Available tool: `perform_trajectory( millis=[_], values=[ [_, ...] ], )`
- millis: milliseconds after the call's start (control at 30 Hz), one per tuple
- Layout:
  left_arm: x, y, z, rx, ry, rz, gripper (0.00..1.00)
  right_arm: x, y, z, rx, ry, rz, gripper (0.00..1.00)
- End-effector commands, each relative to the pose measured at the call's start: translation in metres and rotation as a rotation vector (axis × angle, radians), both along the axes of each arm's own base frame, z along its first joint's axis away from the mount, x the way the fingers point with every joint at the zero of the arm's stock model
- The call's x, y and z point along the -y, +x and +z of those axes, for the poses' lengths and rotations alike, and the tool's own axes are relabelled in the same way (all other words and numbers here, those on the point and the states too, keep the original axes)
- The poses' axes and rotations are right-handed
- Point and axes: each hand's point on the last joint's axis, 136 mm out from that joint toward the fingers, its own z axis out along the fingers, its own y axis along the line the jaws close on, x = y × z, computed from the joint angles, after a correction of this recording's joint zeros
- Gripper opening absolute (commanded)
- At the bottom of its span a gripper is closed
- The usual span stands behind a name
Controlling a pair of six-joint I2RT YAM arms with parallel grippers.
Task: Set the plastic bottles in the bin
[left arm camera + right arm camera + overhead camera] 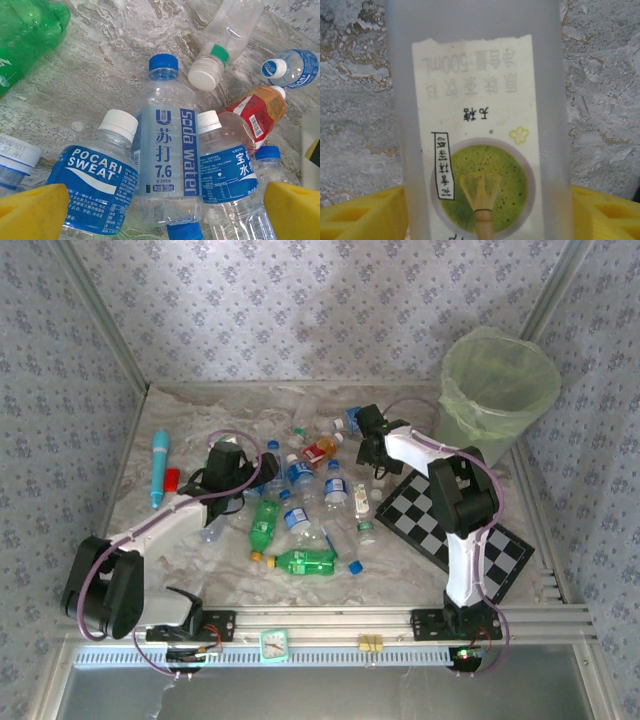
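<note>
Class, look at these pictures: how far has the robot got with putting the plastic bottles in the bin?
Done: nothing evident; no bottle can be made out inside the bin. In hand: the right gripper has its fingers either side of a frosted matcha-labelled bottle, though a firm grip isn't clear. The left gripper hangs open over the soda water bottle. Left: the scattered bottles, all outside the bin.

Top camera looks down from behind on the whole table (190, 420); both wrist cameras sit close above its bottles (167, 150).

Pale-green bin (497, 412), black-and-white checkerboard (420, 522), blue-labelled clear bottles (167, 150), turquoise tube (159, 468)
</note>
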Motion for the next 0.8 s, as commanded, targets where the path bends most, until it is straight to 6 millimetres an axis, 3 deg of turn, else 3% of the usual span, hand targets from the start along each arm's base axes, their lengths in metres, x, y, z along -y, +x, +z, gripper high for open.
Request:
perform_trajectory(
  millis=[0, 167, 333, 567, 667, 767],
  values=[
    [-0.001, 0.001, 0.012, 0.026, -0.002, 0.012, 0.99, 0.004, 0.001, 0.005, -0.002, -0.035, -0.009, 0.68],
    [-0.001, 0.001, 0.016, 0.032, -0.004, 0.014, 0.99, 0.002, 0.004, 0.026, 0.043, -0.031, 0.023, 0.57],
    [-0.001, 0.003, 0.020, 0.042, -0.013, 0.022, 0.99, -0.003, 0.010, 0.077, 0.145, -0.001, 0.112, 0.52],
    [0.004, 0.011, 0.024, 0.052, -0.031, 0.023, 1.00, -0.007, 0.011, 0.182, 0.371, 0.079, 0.278, 0.50],
    [0.010, 0.016, 0.025, 0.050, -0.046, 0.010, 0.99, 0.009, 0.008, 0.231, 0.467, 0.100, 0.298, 0.49],
    [0.016, 0.021, 0.026, 0.048, -0.058, -0.005, 0.99, 0.040, 0.005, 0.279, 0.565, 0.139, 0.263, 0.49]
  ],
)
